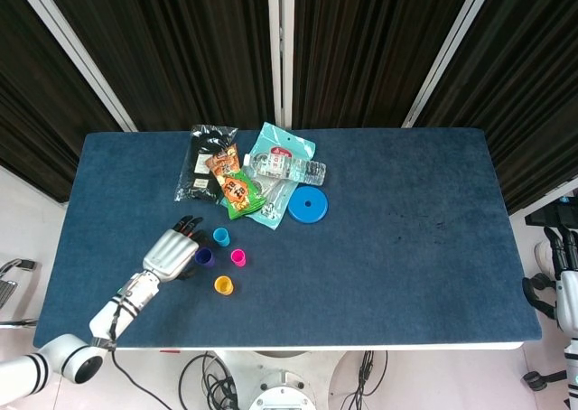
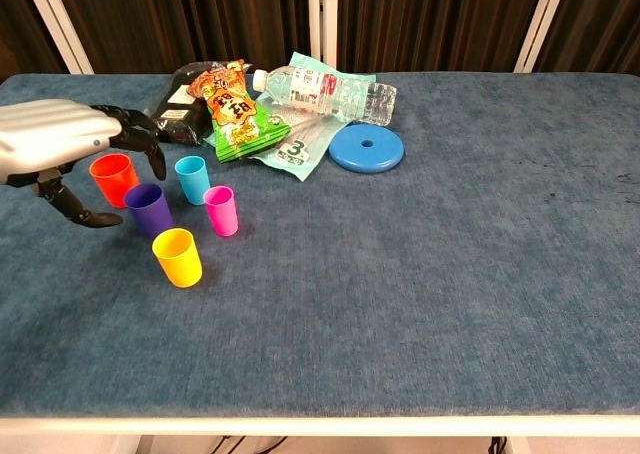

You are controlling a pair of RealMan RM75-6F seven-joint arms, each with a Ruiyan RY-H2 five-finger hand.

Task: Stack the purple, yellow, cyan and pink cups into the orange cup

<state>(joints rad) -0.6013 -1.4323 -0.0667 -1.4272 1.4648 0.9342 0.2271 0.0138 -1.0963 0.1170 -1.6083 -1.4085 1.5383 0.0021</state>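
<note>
Orange cup (image 2: 113, 178) at desk's 9 o'clock side, nothing nested yet. Purple (image 2: 149, 209), yellow (image 2: 177, 257), cyan (image 2: 192, 179), pink (image 2: 221, 210) all loose nearby. Left hand (image 2: 60, 144) over orange, fingers (image 2: 140, 131) spread, empty.

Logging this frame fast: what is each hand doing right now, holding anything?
Left hand: open, fingers spread over the orange cup, holding nothing.
Right hand: off the table's right edge, only partly visible; cannot tell.

Smooth plastic cups (image 2: 177, 257), matt napped blue cloth table (image 2: 420, 274), glossy crinkled snack packet (image 2: 237, 109)
</note>
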